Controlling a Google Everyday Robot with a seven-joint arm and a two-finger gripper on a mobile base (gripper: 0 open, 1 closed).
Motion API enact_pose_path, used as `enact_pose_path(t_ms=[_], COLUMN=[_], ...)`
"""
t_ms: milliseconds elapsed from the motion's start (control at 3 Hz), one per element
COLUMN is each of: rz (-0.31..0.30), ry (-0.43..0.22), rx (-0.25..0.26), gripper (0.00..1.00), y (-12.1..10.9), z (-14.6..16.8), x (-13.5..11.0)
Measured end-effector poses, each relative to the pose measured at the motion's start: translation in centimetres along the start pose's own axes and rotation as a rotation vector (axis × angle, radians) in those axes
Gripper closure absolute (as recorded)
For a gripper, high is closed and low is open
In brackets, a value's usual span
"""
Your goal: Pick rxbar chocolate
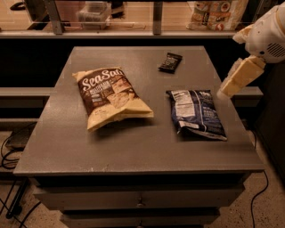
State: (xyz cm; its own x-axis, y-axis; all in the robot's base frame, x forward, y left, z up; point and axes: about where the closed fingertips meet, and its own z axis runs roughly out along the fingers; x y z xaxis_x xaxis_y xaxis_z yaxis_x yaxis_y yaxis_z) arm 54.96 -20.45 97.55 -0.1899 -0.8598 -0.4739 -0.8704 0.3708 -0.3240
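Note:
The rxbar chocolate [170,62] is a small flat bar in a black-brown wrapper. It lies flat right of centre on the grey table [133,147], close to the back edge. My gripper [232,83] hangs in the air over the table's right edge. It is to the right of the bar and nearer to me, just right of the dark blue chip bag [197,113]. It touches nothing.
A brown-and-cream SeaSalt bag [110,96] lies left of centre. A counter shelf [133,33] runs behind the table, with packages [217,12] at its right. Drawers [140,198] face me below the tabletop. Cables [11,147] lie on the floor at left.

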Motion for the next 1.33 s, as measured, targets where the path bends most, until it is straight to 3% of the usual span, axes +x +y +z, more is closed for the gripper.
enact_pose_path(t_ms=[333,667,1000,1333], rz=[0.021,0.043,0.064,0.097], ry=[0.011,-0.064,-0.158,-0.203], rx=[0.002,0.010,0.021,0.024], gripper=[0.00,0.00,0.00,0.00], y=[-0.2,-1.6,-4.5,-7.7], z=[0.7,3.2,6.5,10.0], x=[0.0,-2.2,-5.1,-6.9])
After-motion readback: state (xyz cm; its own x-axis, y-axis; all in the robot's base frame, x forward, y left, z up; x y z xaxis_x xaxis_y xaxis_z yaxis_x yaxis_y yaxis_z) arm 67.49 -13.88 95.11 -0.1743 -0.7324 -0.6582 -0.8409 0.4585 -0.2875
